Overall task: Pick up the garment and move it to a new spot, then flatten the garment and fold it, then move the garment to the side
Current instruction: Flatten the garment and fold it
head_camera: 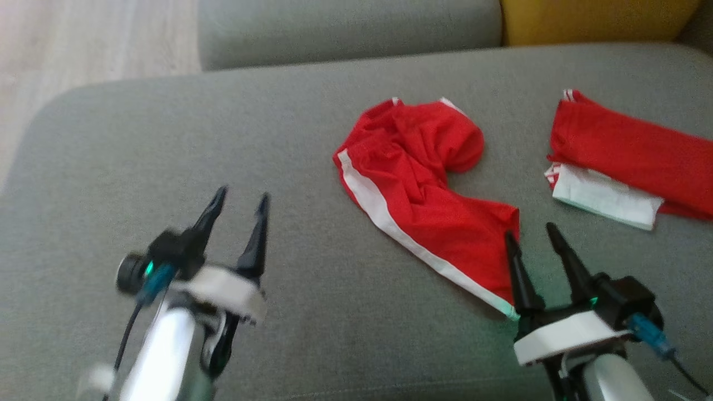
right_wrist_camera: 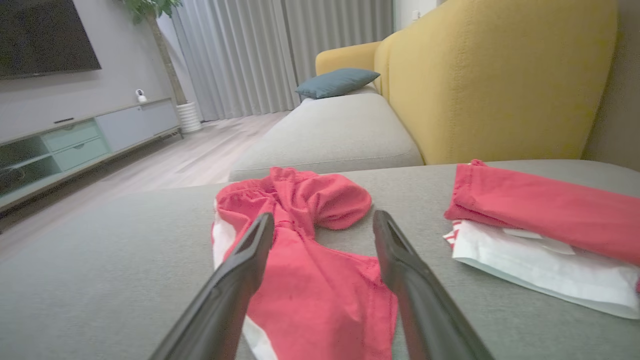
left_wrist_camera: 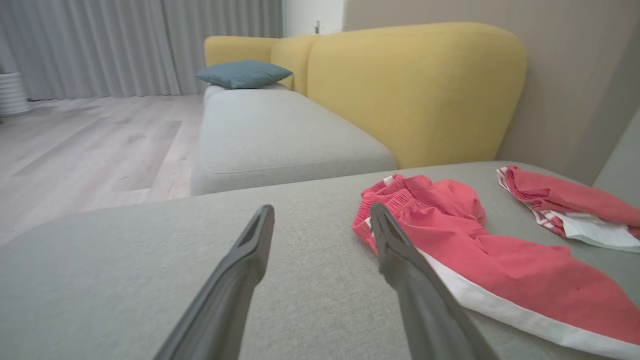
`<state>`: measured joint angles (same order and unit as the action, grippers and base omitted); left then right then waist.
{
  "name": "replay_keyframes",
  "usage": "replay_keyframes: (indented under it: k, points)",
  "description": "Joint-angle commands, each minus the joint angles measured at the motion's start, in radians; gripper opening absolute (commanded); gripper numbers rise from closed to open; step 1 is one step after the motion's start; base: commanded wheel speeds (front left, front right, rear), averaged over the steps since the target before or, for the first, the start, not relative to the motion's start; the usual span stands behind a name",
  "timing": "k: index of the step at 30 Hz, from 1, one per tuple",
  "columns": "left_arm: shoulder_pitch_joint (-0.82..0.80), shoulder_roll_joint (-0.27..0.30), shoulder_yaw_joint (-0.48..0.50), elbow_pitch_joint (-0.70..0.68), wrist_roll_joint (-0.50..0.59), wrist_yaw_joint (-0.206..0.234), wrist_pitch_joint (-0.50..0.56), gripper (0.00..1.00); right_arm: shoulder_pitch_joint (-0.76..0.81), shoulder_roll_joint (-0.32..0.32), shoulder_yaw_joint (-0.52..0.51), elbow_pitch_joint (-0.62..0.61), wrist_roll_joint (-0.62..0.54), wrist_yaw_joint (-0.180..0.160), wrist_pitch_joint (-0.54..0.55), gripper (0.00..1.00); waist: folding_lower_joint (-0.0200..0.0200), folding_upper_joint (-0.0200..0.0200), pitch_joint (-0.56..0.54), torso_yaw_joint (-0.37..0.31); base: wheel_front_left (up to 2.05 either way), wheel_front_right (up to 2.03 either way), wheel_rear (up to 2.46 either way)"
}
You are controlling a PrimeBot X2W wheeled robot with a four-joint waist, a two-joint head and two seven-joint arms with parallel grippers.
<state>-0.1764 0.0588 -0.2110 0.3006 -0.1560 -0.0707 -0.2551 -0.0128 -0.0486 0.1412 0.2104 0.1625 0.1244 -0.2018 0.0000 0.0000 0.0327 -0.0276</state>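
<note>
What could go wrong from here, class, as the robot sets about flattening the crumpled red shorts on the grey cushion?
The red shorts are bunched in layers; the open right tool at their near hem may pinch one layer alone, leaving creases.
The folded pile lies close on the right; spreading the shorts could nudge it.
The open left tool hangs over bare cushion, so a one-sided pull might drag, not flatten.

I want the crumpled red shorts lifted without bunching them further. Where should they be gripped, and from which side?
Probably the near leg hem of the red shorts, approached from the robot's side by the right gripper, whose jaws stand open just beside it. That edge lies fairly flat and exposed, while the far waistband end is bunched and folded over.
</note>
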Motion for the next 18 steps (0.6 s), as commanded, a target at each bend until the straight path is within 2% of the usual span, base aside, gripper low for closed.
replay_keyframes:
  k: [1,4,8,13,18]
  points:
    - [-0.112,0.023,0.002,0.012,0.015,-0.02,0.007,1.0,-0.056,-0.002,0.007,-0.043,-0.01,0.006,-0.001,1.0,0.0,0.0,0.05,-0.027,0.0,0.0,0.0]
    - [-0.234,0.044,-0.055,0.108,0.009,-0.048,0.052,1.0,-0.082,-0.002,-0.011,-0.056,-0.018,0.006,-0.002,1.0,0.0,0.0,0.105,-0.054,0.0,0.0,0.0]
    - [-0.395,0.068,-0.149,0.229,-0.028,-0.059,0.109,1.0,-0.11,-0.002,-0.016,-0.073,-0.013,0.006,-0.009,1.0,0.0,0.0,0.172,-0.091,0.0,0.0,0.0]
    - [-0.569,0.14,-0.341,0.347,-0.11,-0.06,0.157,1.0,-0.133,-0.002,-0.006,-0.086,-0.008,0.006,-0.02,1.0,0.0,0.0,0.24,-0.132,0.0,0.0,0.0]
    - [-0.678,0.207,-0.51,0.421,-0.193,-0.06,0.165,1.0,-0.149,-0.002,-0.009,-0.088,-0.005,0.006,-0.029,1.0,0.0,0.0,0.274,-0.154,0.0,0.0,0.0]
